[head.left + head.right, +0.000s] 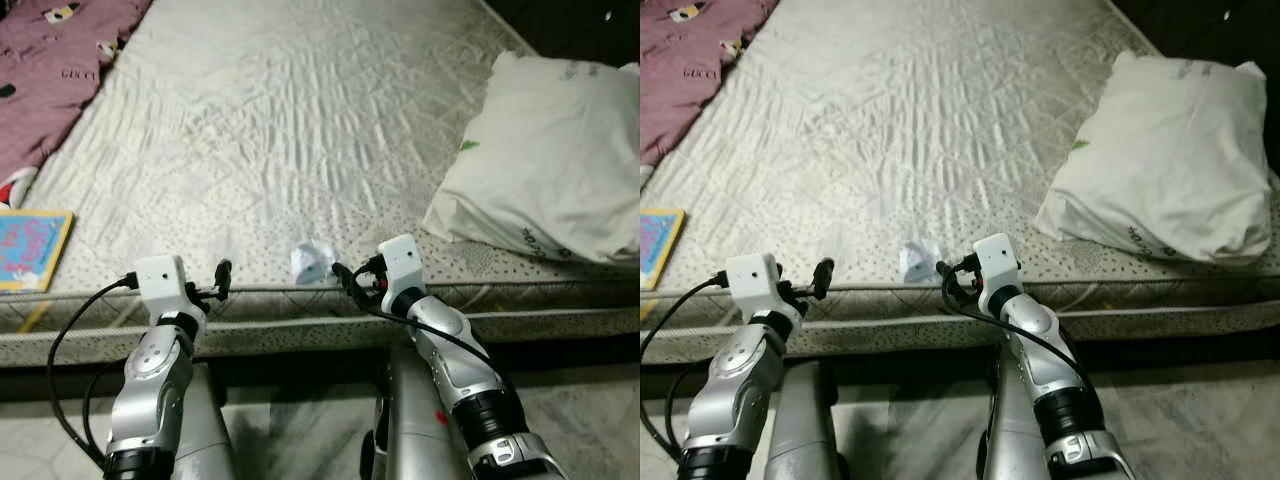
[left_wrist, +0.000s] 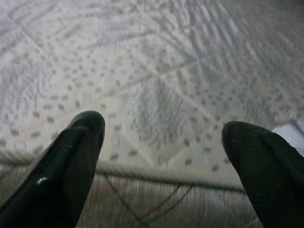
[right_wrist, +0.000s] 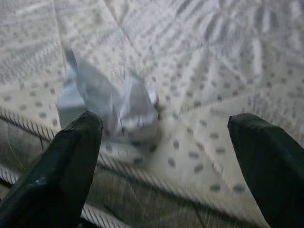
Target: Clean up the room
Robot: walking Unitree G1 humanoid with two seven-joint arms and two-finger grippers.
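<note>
Hovering at the near edge of the bed, the right gripper (image 3: 166,156) holds its jaws wide apart with nothing between them, just beside a crumpled white wrapper (image 1: 311,262) lying on the quilted mattress (image 1: 290,120) right at that edge. The left gripper (image 2: 161,161) sits further left along the same edge, jaws likewise spread and empty; beyond, a white pillow (image 1: 550,160) rests on the right, a maroon blanket (image 1: 50,60) at far left, a colourful book (image 1: 30,248) below it
</note>
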